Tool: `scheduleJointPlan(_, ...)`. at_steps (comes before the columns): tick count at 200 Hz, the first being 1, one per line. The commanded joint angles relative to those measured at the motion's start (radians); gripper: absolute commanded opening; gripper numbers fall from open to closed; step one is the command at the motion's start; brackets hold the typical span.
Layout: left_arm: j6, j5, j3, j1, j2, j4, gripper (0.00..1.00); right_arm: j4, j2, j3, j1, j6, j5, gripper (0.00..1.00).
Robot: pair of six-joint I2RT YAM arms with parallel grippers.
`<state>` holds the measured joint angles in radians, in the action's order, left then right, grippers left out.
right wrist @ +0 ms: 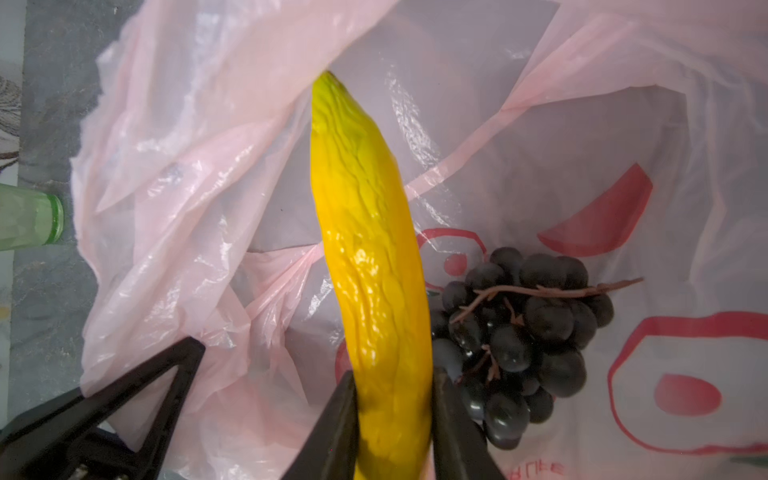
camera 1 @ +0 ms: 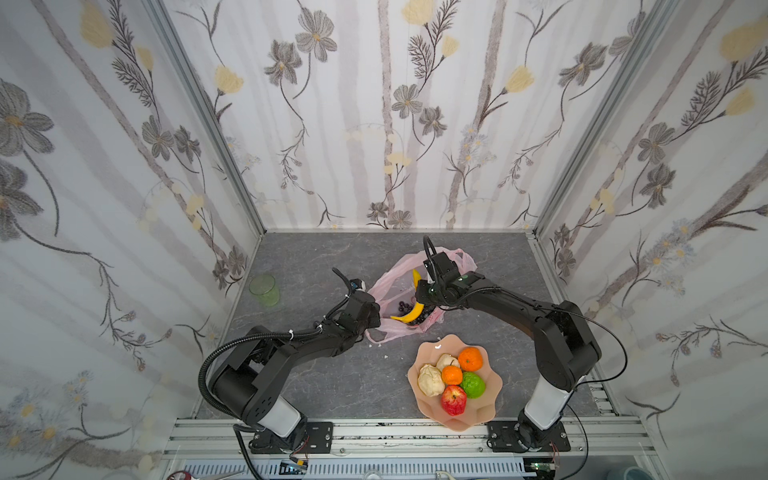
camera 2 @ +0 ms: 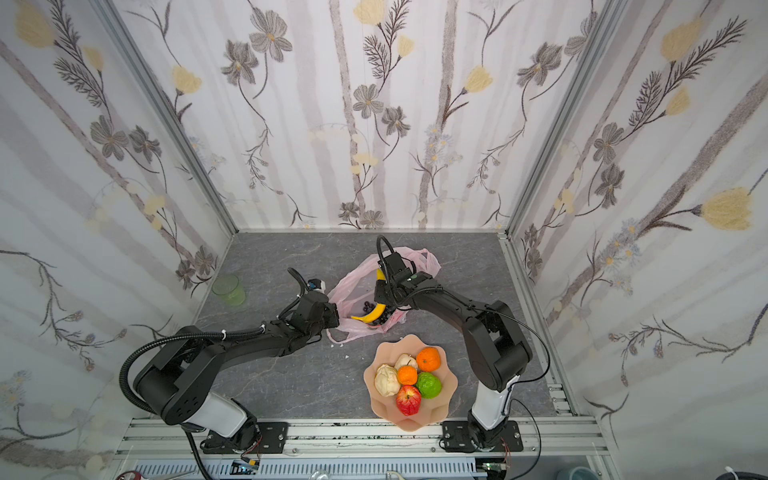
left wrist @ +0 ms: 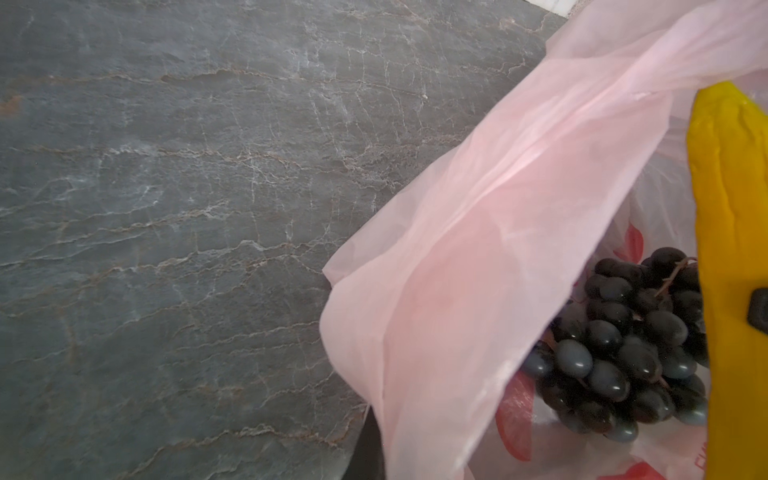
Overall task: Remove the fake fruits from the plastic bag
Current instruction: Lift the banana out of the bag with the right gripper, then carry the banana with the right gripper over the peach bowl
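Our right hand (right wrist: pixel 395 419) clamps the banana (right wrist: pixel 365 249); left hand (camera 1: pixel 372 326) pinches the plastic bag (right wrist: pixel 174 187); bottom-edge red lettering (right wrist: pixel 532 471) unreadable to us.

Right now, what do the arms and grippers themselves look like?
The left arm and right arm are black jointed links, white near each base. Ribbed black hose along the left, thin black cable off the right. The right gripper has plain black tapered fingers.

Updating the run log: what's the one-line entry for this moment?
right gripper: shut on banana | left gripper: shut on plastic bag rim | grape bunch: inside bag | plate: six fruits
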<state>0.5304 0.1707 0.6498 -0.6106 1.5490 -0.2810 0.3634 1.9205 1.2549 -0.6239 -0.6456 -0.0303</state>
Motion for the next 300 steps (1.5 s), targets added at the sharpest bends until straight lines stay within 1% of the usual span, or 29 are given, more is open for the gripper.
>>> scheduleJointPlan(1,0.007,0.005,0.004,0.0,-0.004,-0.007,0.08,-0.019,-0.046,-0.035,-0.014,-0.01,-0.003,0.29)
scheduleJointPlan(25,0.007,0.004,0.005,0.001,-0.006,-0.007,0.08,-0.016,-0.108,-0.073,-0.029,-0.012,-0.01,0.29)
scheduleJointPlan(64,0.007,0.004,0.008,0.0,0.004,-0.007,0.08,0.063,-0.232,-0.122,-0.04,-0.012,0.018,0.29)
scheduleJointPlan(86,0.006,0.006,0.008,0.001,0.006,-0.007,0.08,0.133,-0.318,-0.154,-0.043,-0.021,0.04,0.29)
scheduleJointPlan(89,0.008,0.006,0.008,0.0,0.006,-0.007,0.08,0.145,-0.352,-0.158,-0.043,-0.023,0.045,0.29)
scheduleJointPlan(104,0.009,0.001,0.01,0.001,0.009,-0.007,0.08,0.216,-0.412,-0.167,-0.051,-0.032,0.083,0.29)
scheduleJointPlan(124,0.008,0.0,0.013,0.001,0.015,-0.007,0.08,0.286,-0.491,-0.201,-0.058,-0.063,0.111,0.29)
scheduleJointPlan(169,0.007,0.0,0.013,0.001,0.022,-0.007,0.08,0.433,-0.682,-0.303,-0.102,-0.2,0.157,0.29)
scheduleJointPlan(198,0.009,-0.009,0.018,0.002,0.033,-0.007,0.08,0.518,-0.787,-0.353,-0.162,-0.308,0.147,0.29)
scheduleJointPlan(211,0.01,-0.012,0.019,0.003,0.036,-0.007,0.08,0.555,-0.82,-0.368,-0.19,-0.36,0.143,0.29)
scheduleJointPlan(216,0.01,-0.013,0.019,0.002,0.038,-0.007,0.08,0.568,-0.83,-0.375,-0.229,-0.381,0.14,0.29)
scheduleJointPlan(236,0.01,-0.013,0.02,0.001,0.039,-0.007,0.08,0.624,-0.874,-0.384,-0.284,-0.46,0.133,0.28)
scheduleJointPlan(256,0.011,-0.013,0.02,0.003,0.038,-0.007,0.08,0.667,-0.922,-0.395,-0.321,-0.53,0.132,0.28)
scheduleJointPlan(300,0.011,-0.014,0.02,0.004,0.04,-0.007,0.08,0.707,-1.002,-0.479,-0.384,-0.654,0.1,0.27)
